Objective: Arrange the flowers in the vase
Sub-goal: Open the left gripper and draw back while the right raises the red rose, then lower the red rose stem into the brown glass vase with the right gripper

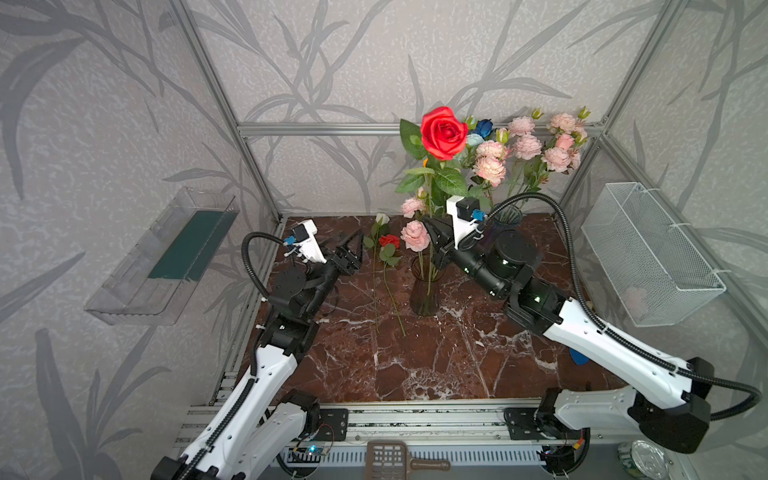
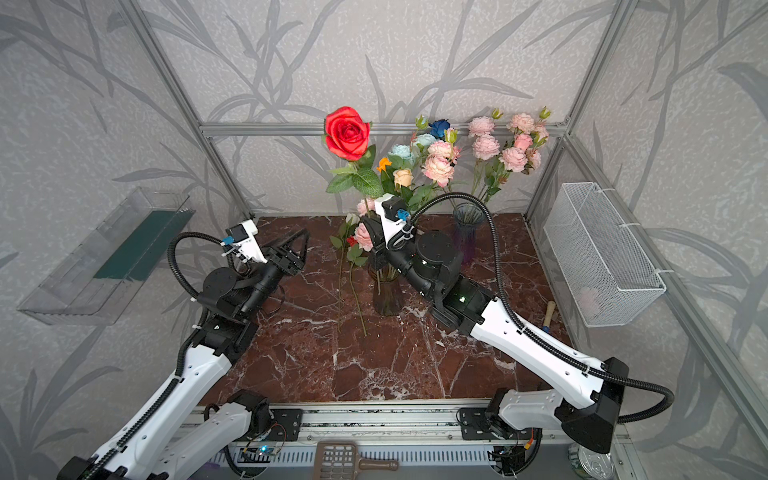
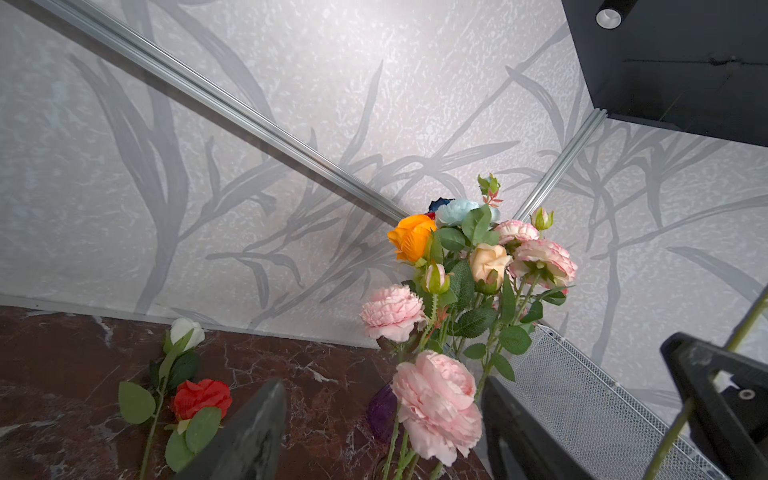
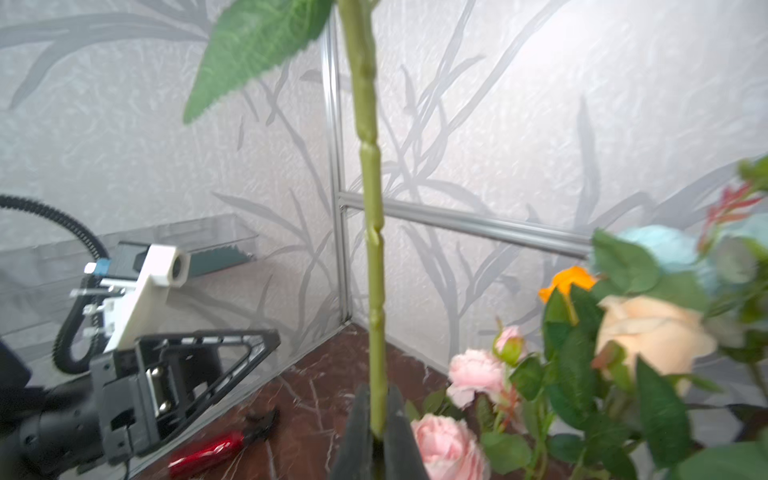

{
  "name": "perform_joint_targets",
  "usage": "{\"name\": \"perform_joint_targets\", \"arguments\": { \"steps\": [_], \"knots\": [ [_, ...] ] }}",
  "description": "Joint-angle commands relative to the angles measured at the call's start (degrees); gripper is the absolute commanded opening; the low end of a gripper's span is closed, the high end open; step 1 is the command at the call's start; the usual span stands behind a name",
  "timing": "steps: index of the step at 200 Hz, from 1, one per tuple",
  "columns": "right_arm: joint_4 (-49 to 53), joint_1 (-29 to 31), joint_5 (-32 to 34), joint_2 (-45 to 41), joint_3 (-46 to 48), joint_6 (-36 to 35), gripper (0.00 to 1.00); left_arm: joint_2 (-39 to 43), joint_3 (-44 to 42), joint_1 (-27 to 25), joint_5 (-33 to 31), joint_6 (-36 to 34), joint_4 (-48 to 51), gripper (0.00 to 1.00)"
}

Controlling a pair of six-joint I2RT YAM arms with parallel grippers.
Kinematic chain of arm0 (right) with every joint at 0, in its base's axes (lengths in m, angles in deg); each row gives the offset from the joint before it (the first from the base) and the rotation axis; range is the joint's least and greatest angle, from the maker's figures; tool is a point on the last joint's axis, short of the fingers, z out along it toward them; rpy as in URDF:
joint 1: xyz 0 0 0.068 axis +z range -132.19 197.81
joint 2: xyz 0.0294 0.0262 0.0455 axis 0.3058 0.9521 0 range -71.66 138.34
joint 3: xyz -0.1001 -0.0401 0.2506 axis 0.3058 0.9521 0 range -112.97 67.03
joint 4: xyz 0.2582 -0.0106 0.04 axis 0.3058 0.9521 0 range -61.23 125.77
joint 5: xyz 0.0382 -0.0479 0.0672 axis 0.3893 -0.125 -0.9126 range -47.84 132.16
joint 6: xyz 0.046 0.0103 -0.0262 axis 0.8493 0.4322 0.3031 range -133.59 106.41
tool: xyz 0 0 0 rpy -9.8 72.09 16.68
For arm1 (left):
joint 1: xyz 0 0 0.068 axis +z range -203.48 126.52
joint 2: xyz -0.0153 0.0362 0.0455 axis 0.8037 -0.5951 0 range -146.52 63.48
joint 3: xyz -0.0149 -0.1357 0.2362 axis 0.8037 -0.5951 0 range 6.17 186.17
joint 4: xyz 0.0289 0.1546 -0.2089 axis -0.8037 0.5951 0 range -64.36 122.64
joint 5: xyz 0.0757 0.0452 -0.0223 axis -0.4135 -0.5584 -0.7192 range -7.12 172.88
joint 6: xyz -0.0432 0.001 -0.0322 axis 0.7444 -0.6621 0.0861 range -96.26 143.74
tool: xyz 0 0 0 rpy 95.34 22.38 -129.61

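A dark red marble counter [image 1: 415, 365] sits inside a booth with grey leaf-patterned walls.

The right end effector [image 4: 377, 411] is clamped on the green stem of a large red rose [image 1: 442, 133] and holds it upright. In both top views the bloom rises above everything else. The grip is low on the stem, directly above a brown glass vase [image 1: 424, 291] that stands near the middle of the counter. The arm hides the stem's lower end, so it cannot be told for sure whether it sits inside the vase mouth. Pale pink blooms [image 1: 415, 235] stand in this vase, just beside the end effector.

The left end effector [image 1: 355, 245] hovers over the left side of the counter, jaws wide apart and holding nothing. Between it and the brown glass vase, a small red rose [image 1: 389, 240] and a white rose [image 1: 381, 219] lie flat on the counter, side by side. Their stems run toward the front edge.

At the back, a purple vase [image 2: 467, 237] holds a full bouquet [image 2: 440, 162] of pink flowers, with pale blue, dark blue, orange and cream ones beside it. A white wire basket [image 1: 648, 257] hangs on the right wall.
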Motion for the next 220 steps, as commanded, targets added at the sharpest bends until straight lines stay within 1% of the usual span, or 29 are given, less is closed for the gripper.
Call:
{"name": "perform_joint_targets", "arguments": {
  "steps": [1, 34, 56, 82, 126, 136, 154, 164, 176, 185, 203, 220],
  "knots": [
    [-13.2, -1.4, 8.7, 1.6, 1.5, -6.6, 0.00, -0.4, -0.1, 0.4, -0.9, 0.9, -1.7, 0.75],
    [-19.2, -3.8, 11.2, 5.5, 3.2, -5.5, 0.00, -1.1, -0.1, 0.5, -0.4, 1.3, -1.8, 0.75],
    [-20.5, -4.7, 11.4, 7.3, 4.2, -3.5, 0.00, -1.1, -0.1, 0.6, -0.1, 1.4, -2.0, 0.75],
    [-18.7, -5.1, 11.3, 8.7, 5.3, -0.6, 0.00, -1.3, 0.0, 0.9, 0.3, 1.8, -2.2, 0.75],
    [-13.1, -5.1, 10.6, 7.4, 9.9, 6.5, 0.00, -1.8, 0.2, 1.5, 0.9, 3.1, -2.1, 0.75],
    [-11.5, -5.0, 10.7, 7.1, 10.5, 7.8, 0.05, -2.1, 0.3, 1.7, 1.0, 3.4, -2.0, 0.75],
    [-6.8, -4.9, 10.5, 6.6, 10.5, 9.7, 0.11, -2.5, 0.4, 1.8, 1.0, 3.8, -1.9, 0.75],
    [-4.0, -4.8, 10.4, 6.4, 10.3, 10.2, 0.17, -2.8, 0.5, 1.8, 1.1, 4.0, -1.9, 0.75],
    [-2.1, -4.7, 11.1, 6.0, 10.3, 10.7, 0.27, -3.2, 0.4, 1.8, 1.3, 4.1, -1.9, 0.74],
    [-0.6, -4.6, 11.4, 5.8, 10.2, 11.0, 0.32, -3.5, 0.5, 1.8, 1.5, 4.3, -1.9, 0.74],
    [3.4, -4.6, 11.7, 5.5, 9.6, 12.1, 0.37, -4.2, 0.7, 1.9, 1.9, 4.6, -1.8, 0.74],
    [4.6, -4.4, 11.2, 4.8, 10.2, 12.5, 0.40, -4.6, 0.9, 1.9, 2.2, 4.8, -1.8, 0.74]
  ]
}}
